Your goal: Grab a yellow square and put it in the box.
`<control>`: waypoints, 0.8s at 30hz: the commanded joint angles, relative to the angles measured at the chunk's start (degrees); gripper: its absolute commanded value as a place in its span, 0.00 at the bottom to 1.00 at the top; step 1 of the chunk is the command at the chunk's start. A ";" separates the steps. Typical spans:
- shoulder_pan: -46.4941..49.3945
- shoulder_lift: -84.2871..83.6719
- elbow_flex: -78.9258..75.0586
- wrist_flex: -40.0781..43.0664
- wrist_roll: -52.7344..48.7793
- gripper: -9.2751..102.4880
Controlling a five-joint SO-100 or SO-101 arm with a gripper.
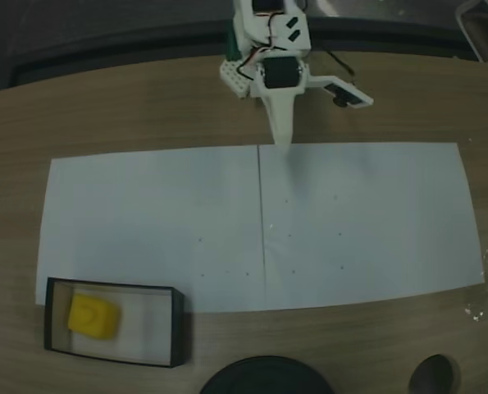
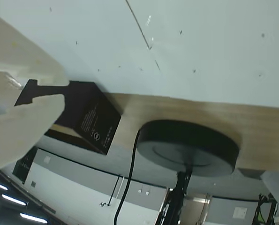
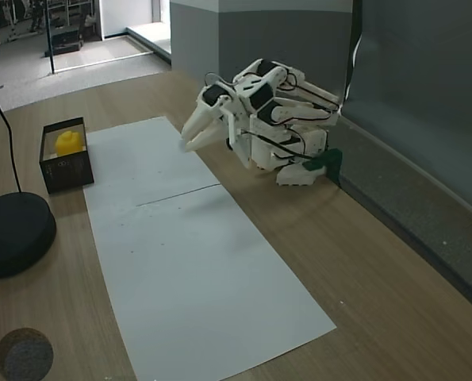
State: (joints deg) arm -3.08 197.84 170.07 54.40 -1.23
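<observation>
Lying inside the box (image 1: pixel 178 328), toward its left end in a fixed view: the square (image 1: pixel 93 317), yellow, resting on the pale bottom. Showing again in another fixed view: square (image 3: pixel 68 143) sitting in the box (image 3: pixel 67 172) at the far left corner of the paper (image 3: pixel 196 270).

Folding back over its base at the table's far edge: the white arm (image 3: pixel 271 119), well apart from the box. Pointing down toward the paper's top edge, where a seam runs across: gripper (image 1: pixel 283 135). Holding nothing; fingers looking pressed together or nearly so in a fixed view (image 3: pixel 189 136), though hard to tell for certain. Blurring pale along the left of the wrist view: both fingers (image 2: pixel 17 126), overlapping the box's dark wall (image 2: pixel 94 124).

Spreading across a wood-grain table (image 1: pixel 145 107): two white sheets of paper (image 1: pixel 358 222) meeting at a thin seam, dotted with small specks. Standing near the box on bare wood: a dark round base (image 3: pixel 13 234) with a cable (image 3: pixel 4 119) rising from it. Lying near the table's front corner: a small dark round pad (image 3: pixel 23 355). Running behind the arm: a grey wall (image 3: pixel 426 95). Opening beyond the table's far end: a room with a pale floor (image 3: pixel 101 55) and distant furniture.
</observation>
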 commanded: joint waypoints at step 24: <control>-0.53 1.23 1.93 19.51 9.49 0.08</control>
State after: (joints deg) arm -3.87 197.84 175.17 72.86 8.00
